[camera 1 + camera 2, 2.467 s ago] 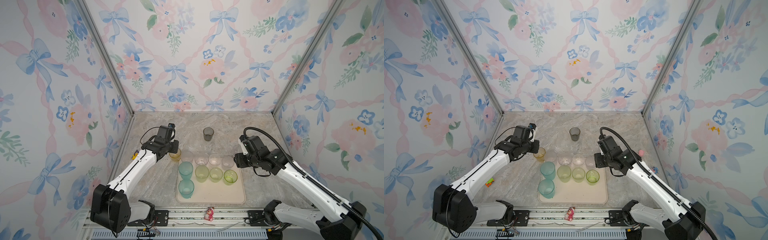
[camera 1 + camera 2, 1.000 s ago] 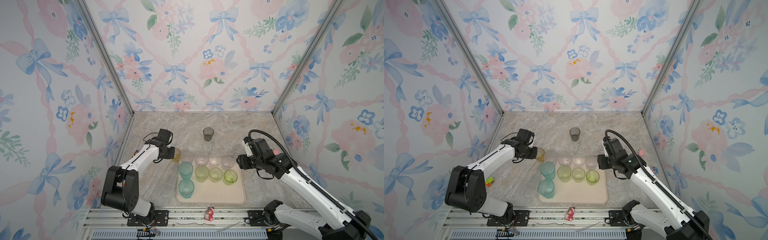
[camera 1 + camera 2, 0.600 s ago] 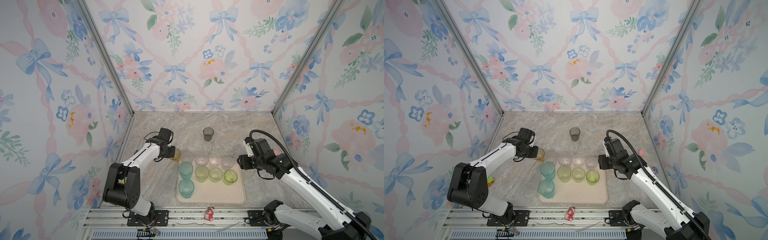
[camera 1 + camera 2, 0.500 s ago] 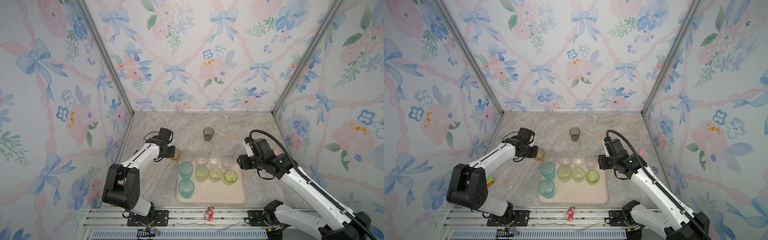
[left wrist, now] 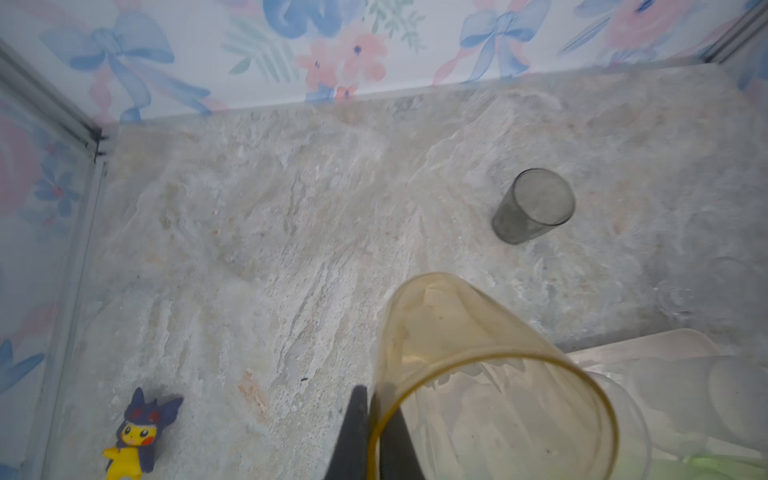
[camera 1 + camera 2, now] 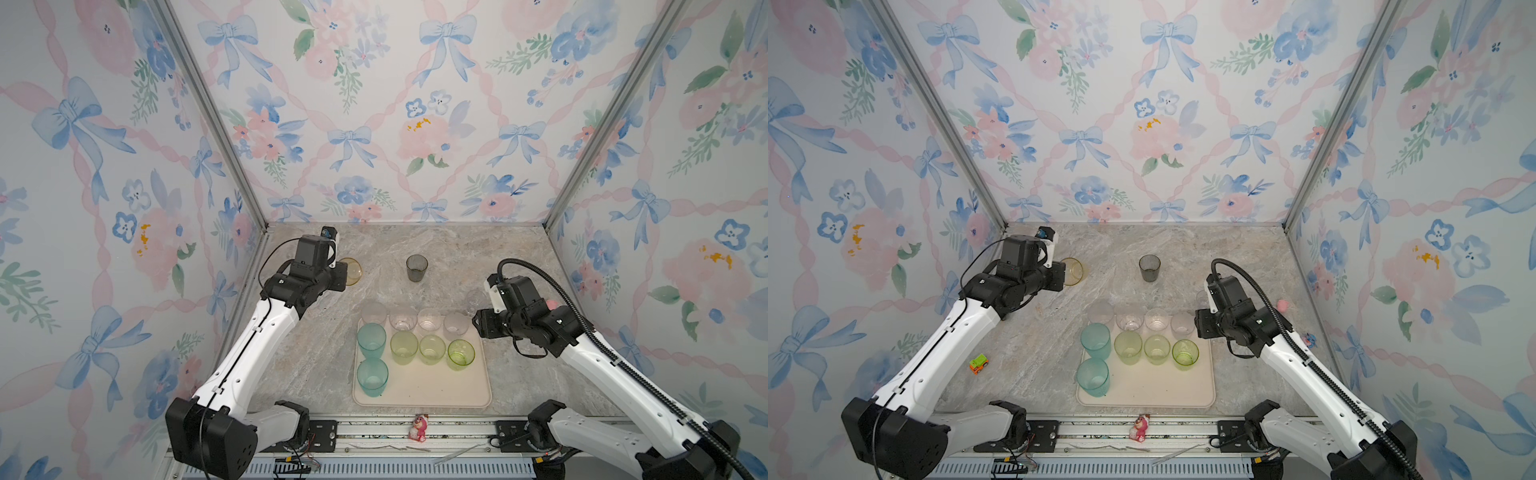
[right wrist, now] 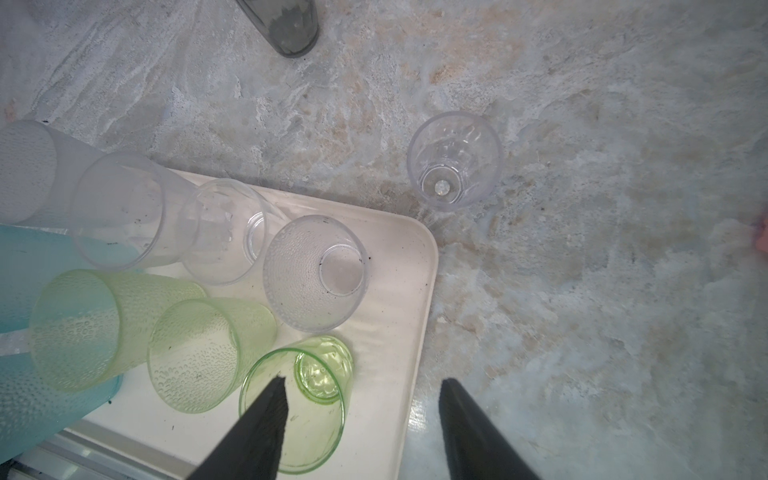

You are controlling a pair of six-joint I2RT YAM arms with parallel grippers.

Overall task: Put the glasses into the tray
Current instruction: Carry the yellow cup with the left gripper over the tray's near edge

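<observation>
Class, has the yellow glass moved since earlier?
Yes. The yellow glass, pinched in the left tool, left the tray's far corner, now level with the grey glass.

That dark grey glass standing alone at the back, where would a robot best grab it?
Probably by its rim, from above: the grey glass stands upright, mouth up, with bare table all round, so one finger could slip inside and one outside the wall. The left gripper holds the yellow glass just so.
</observation>
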